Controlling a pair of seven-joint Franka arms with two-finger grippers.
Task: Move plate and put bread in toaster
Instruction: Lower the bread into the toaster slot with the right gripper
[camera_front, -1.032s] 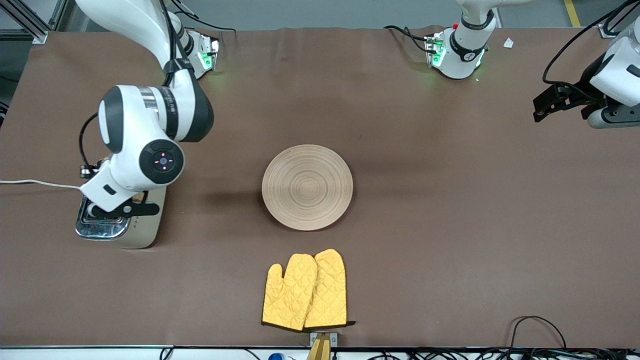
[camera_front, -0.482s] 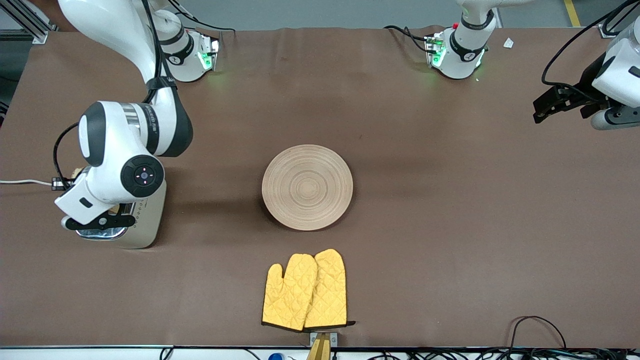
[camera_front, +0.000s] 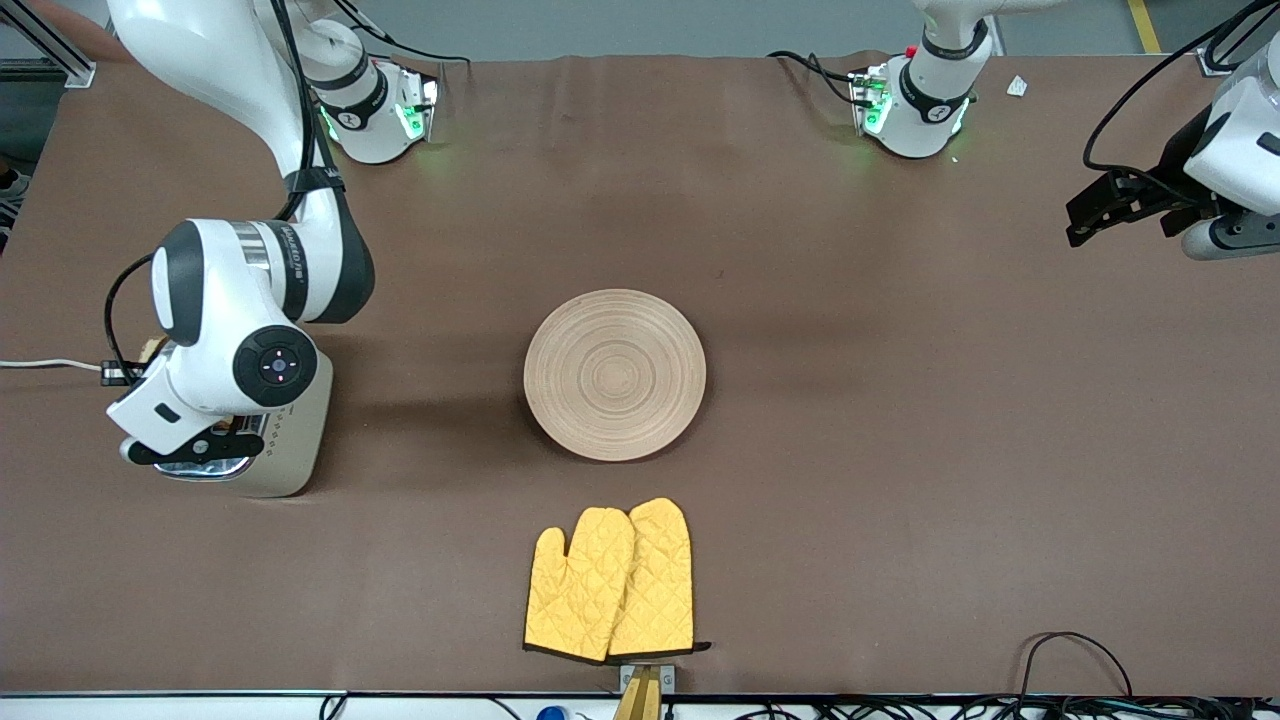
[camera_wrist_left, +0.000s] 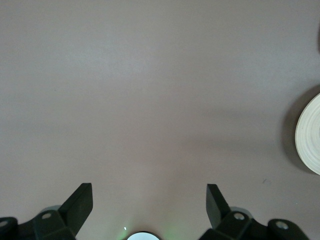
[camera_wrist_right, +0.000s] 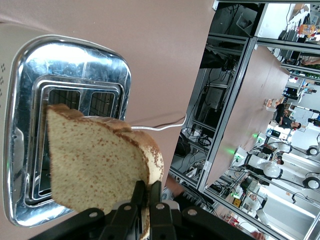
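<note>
My right gripper (camera_wrist_right: 148, 192) is shut on the crust edge of the bread (camera_wrist_right: 95, 165), a brown-crusted slice with a pale speckled crumb. It holds the slice on edge just above the slots in the chrome top of the toaster (camera_wrist_right: 65, 65). In the front view the right arm's wrist (camera_front: 265, 365) hangs over the cream toaster (camera_front: 285, 440) and hides the slice. The round, ring-grooved wooden plate (camera_front: 614, 374) lies bare at the middle of the table; its rim shows in the left wrist view (camera_wrist_left: 310, 135). My left gripper (camera_front: 1095, 210) waits open and empty above the left arm's end of the table, and its fingers (camera_wrist_left: 80, 205) stand wide apart.
A pair of yellow oven mitts (camera_front: 610, 580) lies nearer to the front camera than the plate. The toaster's white cord (camera_front: 50, 364) runs off the right arm's end of the table. Both arm bases (camera_front: 915, 100) stand along the table's back edge.
My right arm has moved toward the right arm's end of the table, carrying the bread over the toaster's slots. The left arm and the plate have not moved.
</note>
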